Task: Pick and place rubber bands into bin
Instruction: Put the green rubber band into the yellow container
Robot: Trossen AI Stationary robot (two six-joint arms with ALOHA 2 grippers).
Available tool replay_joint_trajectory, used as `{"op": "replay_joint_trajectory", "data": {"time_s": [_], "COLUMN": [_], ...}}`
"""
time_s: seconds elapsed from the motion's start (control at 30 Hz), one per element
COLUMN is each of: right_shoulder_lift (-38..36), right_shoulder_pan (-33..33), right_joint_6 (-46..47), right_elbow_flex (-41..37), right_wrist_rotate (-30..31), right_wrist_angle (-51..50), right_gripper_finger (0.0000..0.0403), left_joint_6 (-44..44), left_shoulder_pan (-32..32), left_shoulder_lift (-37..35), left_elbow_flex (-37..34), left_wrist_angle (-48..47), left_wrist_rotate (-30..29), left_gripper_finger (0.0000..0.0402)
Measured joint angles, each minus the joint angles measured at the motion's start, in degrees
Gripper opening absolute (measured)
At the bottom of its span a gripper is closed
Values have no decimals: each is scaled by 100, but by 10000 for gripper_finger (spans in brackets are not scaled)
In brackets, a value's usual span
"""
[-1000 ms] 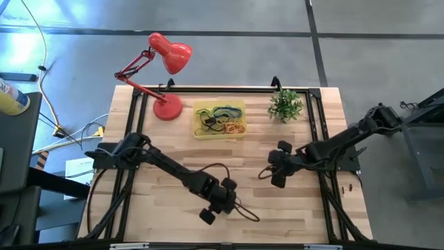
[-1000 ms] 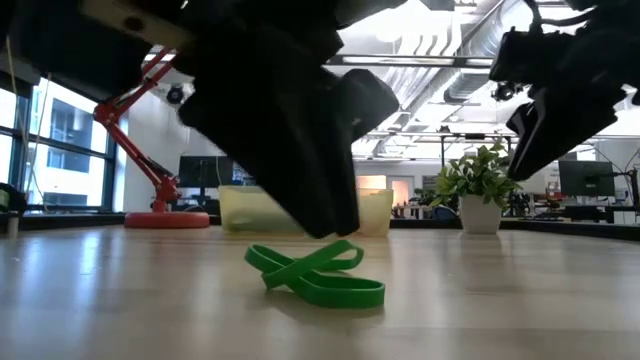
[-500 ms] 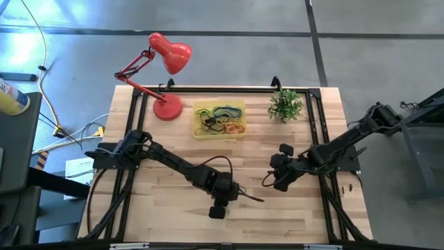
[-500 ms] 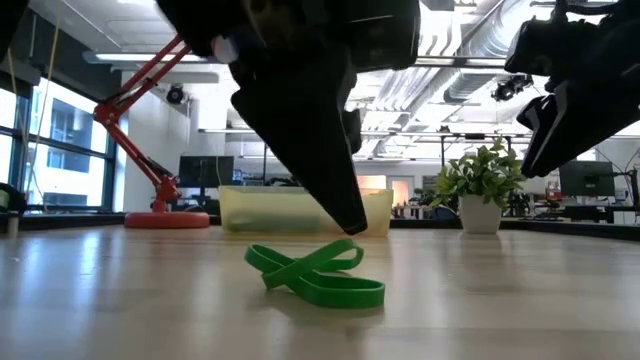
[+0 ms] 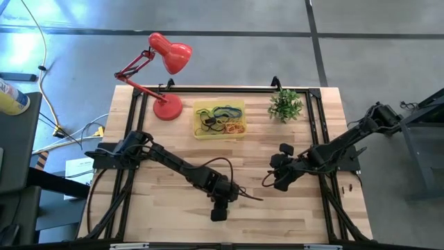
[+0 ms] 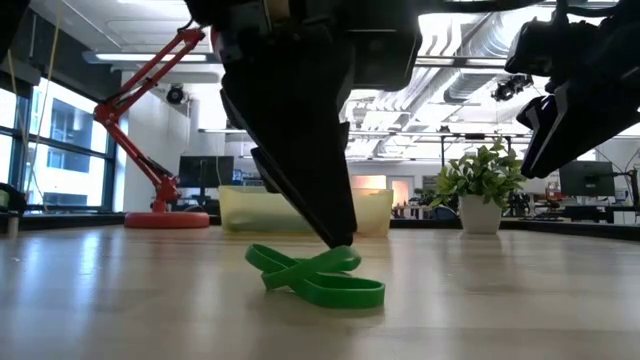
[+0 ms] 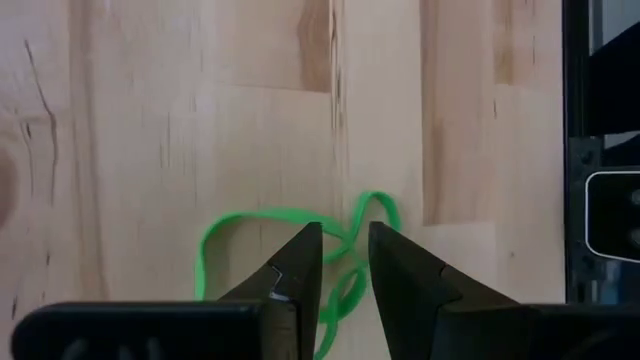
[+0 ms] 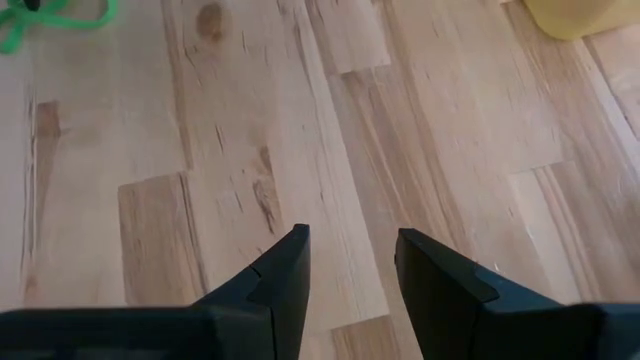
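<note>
Green rubber band (image 6: 316, 277): one twisted loop, flat on the pale wooden worktop (image 5: 173, 201) near its front edge, well apart from the bin.

Left fingers (image 7: 345, 262): mine, pointed down at that loop. The two dark tips stand a narrow gap apart, one on each side of a strand where the band crosses itself. In the low view the tip (image 6: 340, 232) reaches the top of the band. Whether the strand is pinched, I cannot tell.

Right fingers (image 8: 350, 262): mine, parted and holding nothing, hovering above bare wood on the right half of the worktop, clear of the surface.

Bin (image 5: 219, 118): translucent yellow tray at the far middle of the worktop, with a tangle of rubber bands (image 5: 223, 122) inside it, dark, green, blue and orange.

Red desk lamp (image 5: 166, 59): base just beside the bin on its left, shade out past the far edge.

Small potted plant (image 5: 285, 105): near the bin on its right, at the far edge.
</note>
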Motion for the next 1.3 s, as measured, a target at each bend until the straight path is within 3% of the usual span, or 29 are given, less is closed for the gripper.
{"op": "replay_joint_trajectory", "data": {"time_s": [0.27,0.57,0.73,1.07,1.3], "right_shoulder_lift": [0,0,0,2,2], "right_shoulder_pan": [0,0,0,0,0], "right_joint_6": [-13,-117,-119,-112,-114], "right_elbow_flex": [0,0,0,-2,-2], "right_wrist_rotate": [0,91,170,166,184], "right_wrist_angle": [-52,-57,-57,-81,-79], "right_gripper_finger": [139,139,139,139,139], "left_joint_6": [-118,-350,-455,-713,-747], "left_shoulder_pan": [-9,-7,-3,-68,-74], "left_shoulder_lift": [0,2,0,250,258], "left_elbow_flex": [-2,-3,-2,9,9], "left_wrist_angle": [-131,-121,12,365,280], "left_wrist_rotate": [48,-104,-129,129,-84], "left_gripper_finger": [90,208,242,216,146]}}
